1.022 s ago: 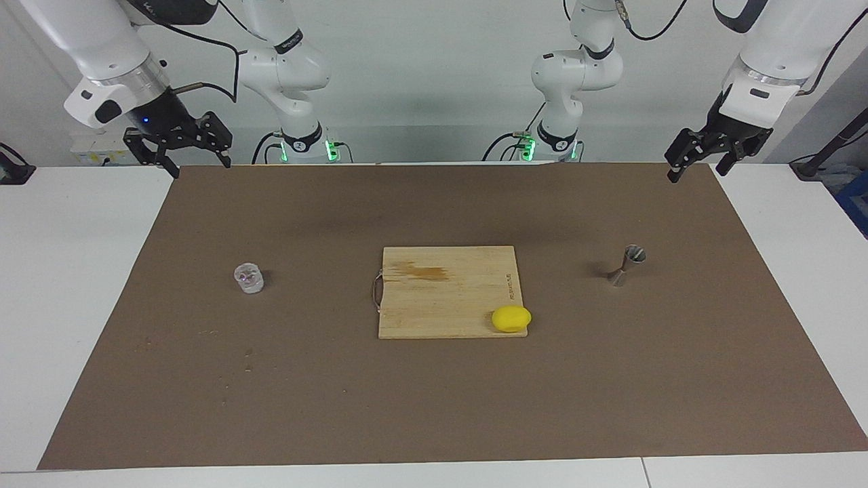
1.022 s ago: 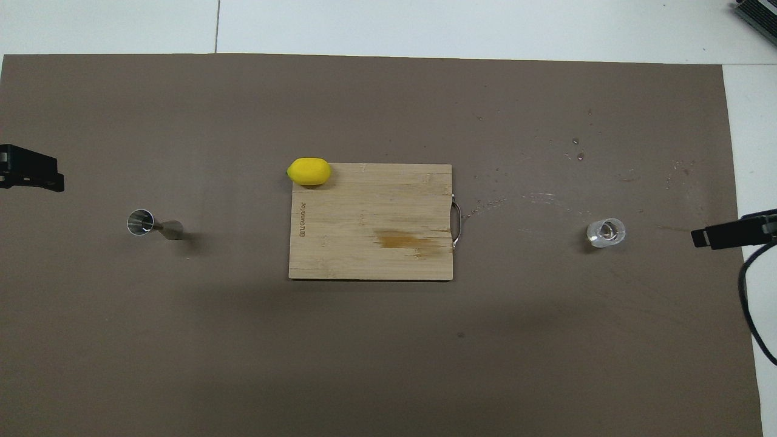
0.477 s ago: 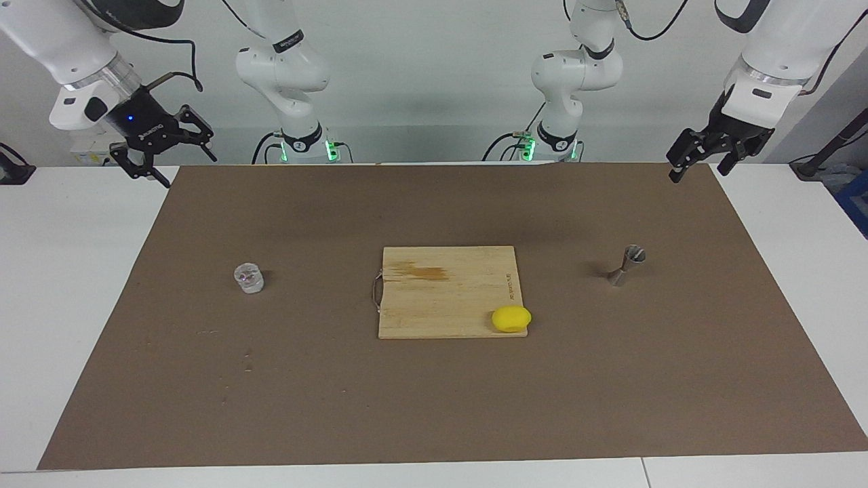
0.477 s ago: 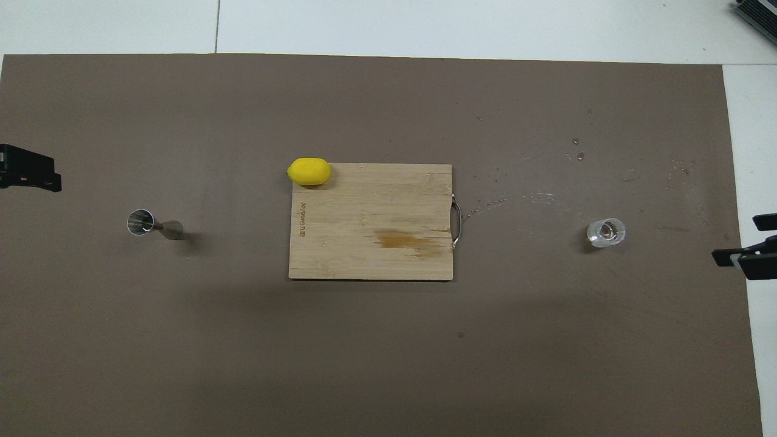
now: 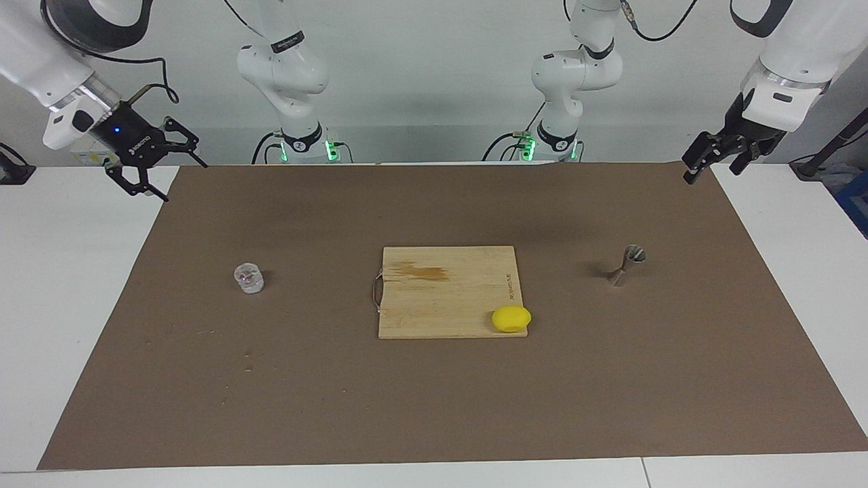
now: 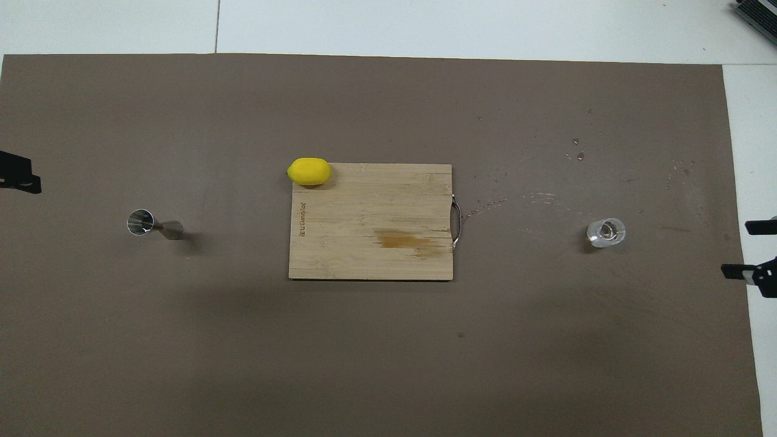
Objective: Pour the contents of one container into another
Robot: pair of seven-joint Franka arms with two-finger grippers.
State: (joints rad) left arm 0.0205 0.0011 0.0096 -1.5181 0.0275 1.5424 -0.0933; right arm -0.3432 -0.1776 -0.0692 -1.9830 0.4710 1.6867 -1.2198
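Both arms have drawn back toward the outer corners of the counter [image 5: 81, 285] since a second ago, the right one farther; nothing on the brown mat [image 5: 434, 407] has shifted.

Largest on the mat is the wooden cutting board [image 5: 447, 291], at the middle between the two tools, with a yellow lemon [image 5: 511, 318] on its corner. It looks like a bystander that keeps the two vessels well apart, one per arm.

The right tool [image 5: 150, 175] hangs over the mat's edge at its own end, fingers spread wide and holding nothing. Below it and well apart, out toward the middle of the mat, stands the clear glass cup [image 5: 249, 278], upright, probably left there for this arm to lift and tip.

The left tool [image 5: 713, 160] hangs over the mat's corner at the left arm's end, also spread and empty. The metal jigger [image 5: 629, 264] stands upright well below it, inward toward the board, open cone up, ready to receive.

Droplets [image 6: 576, 155] on the mat near the cup suggest spills are easy here.
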